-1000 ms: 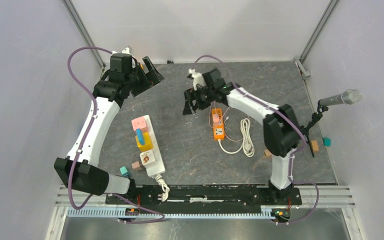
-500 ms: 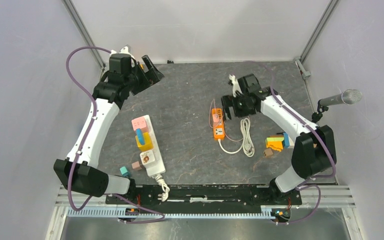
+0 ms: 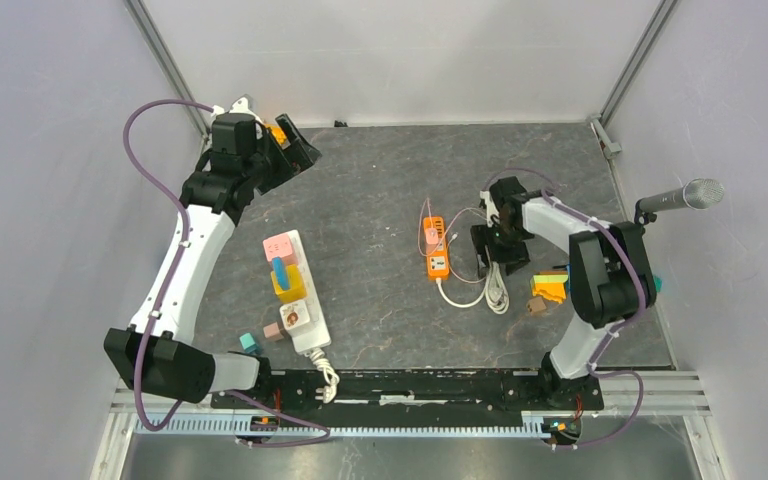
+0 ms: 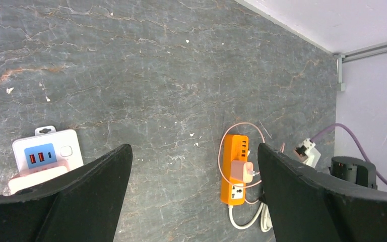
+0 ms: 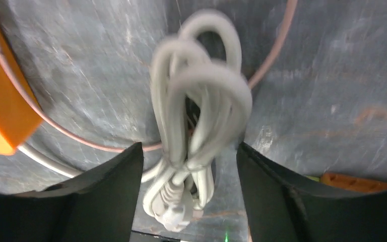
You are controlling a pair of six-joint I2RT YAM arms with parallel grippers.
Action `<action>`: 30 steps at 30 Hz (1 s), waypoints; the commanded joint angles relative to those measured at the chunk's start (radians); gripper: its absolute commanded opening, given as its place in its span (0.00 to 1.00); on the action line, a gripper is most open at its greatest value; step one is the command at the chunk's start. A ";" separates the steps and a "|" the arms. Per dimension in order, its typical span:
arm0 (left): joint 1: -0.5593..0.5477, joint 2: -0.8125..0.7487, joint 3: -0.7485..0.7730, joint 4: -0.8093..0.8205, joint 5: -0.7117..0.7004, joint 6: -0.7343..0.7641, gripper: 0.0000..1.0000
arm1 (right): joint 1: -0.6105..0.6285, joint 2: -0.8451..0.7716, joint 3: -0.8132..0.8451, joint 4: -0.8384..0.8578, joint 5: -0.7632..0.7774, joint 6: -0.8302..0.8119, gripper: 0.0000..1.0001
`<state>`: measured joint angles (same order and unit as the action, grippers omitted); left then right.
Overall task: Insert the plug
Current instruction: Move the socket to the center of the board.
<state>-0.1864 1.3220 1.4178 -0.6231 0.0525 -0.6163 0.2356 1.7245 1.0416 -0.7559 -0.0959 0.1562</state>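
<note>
Table (image 3: 380, 170): dark grey stone-pattern top, fills the middle of the top view.

Left arm (image 3: 185, 260): runs up the left side. Left gripper (image 4: 194, 151) hangs at upper left of the top view, well apart from both strips. Fingers wide apart, nothing between them.

Right arm (image 3: 600, 270): folded at right of centre. Right gripper (image 5: 189, 148) points down over the cord bundle (image 5: 196, 101). Fingers apart, one on each side of the bundle. Wrist view is blurred, so I cannot tell whether either finger touches it.

White strip (image 3: 305, 320): lower left of centre, lying lengthwise. A pink adapter (image 3: 280, 246), a blue piece (image 3: 279, 270), a yellow block (image 3: 289, 285) and a beige plug-in (image 3: 294, 316) sit on it.

Orange strip (image 4: 234, 171): centre, just left of the right gripper. A small pink charger (image 4: 242, 169) sits on it, and a thin pink cable (image 4: 224, 151) loops around it.

Cord bundle: white, coiled, just right of the orange strip.

Plug (image 5: 174, 217): white, at the near end of the bundle, bottom centre of the right wrist view. It lies on the table, not in any socket.

Small blocks: teal (image 3: 248, 342) and brown (image 3: 273, 332) beside the white strip.
</note>
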 commanded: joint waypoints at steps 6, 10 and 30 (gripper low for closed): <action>0.007 -0.032 0.006 0.032 -0.034 0.005 1.00 | 0.012 0.235 0.295 0.059 -0.121 -0.065 0.27; 0.008 -0.064 -0.021 0.014 -0.049 0.015 1.00 | 0.074 0.321 0.500 0.017 -0.151 -0.099 0.12; 0.010 -0.041 -0.037 -0.007 0.001 -0.015 1.00 | 0.317 0.374 0.736 0.064 -0.270 -0.041 0.60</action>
<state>-0.1844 1.2472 1.3529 -0.6445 0.0086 -0.6167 0.5980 2.1960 1.8156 -0.6720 -0.4492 0.1318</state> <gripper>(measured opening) 0.993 0.464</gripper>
